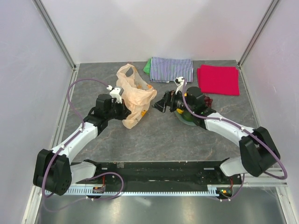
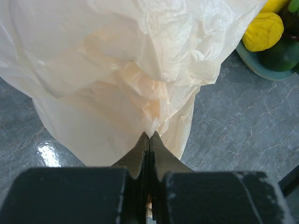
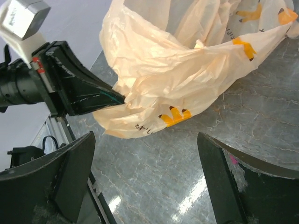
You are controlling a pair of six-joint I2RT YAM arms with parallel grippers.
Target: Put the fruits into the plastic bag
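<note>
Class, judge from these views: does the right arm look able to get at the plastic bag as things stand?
Probably yes. The right gripper is open and faces the plastic bag, with only bare table between them. The left gripper pinches the bag's edge, off to one side.

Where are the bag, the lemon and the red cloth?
bag (image 1: 138, 95), top view, crumpled middle
lemon (image 2: 263, 31), left wrist view, bumpy middle
red cloth (image 1: 218, 79), top view, centre
</note>
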